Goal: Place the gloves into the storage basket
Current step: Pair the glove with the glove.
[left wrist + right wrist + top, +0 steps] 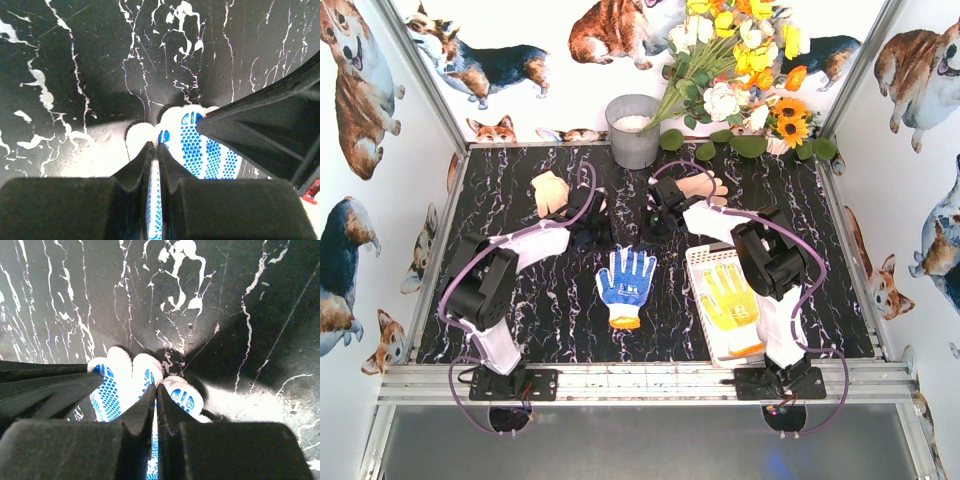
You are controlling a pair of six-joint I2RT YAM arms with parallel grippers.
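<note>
Yellow glove (731, 297) in white basket (699, 259)

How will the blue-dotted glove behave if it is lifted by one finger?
Probably floppy: the glove is soft knit, pinched thin in the left hand, so it should dangle. Thin fabric, so likely light. Its blue dots may resist slipping.

A black, white-veined marble table (520, 300) is seen. At its centre a blue-dotted glove (626, 285) is laid flat. Just beside it, near right, a white lattice basket (695, 300) is set. A cream glove (550, 190) is laid far left and a peach-toned glove (700, 188) far centre. A grey bucket (633, 130) is stood at the far edge, with flowers (740, 60) piled far right.
</note>
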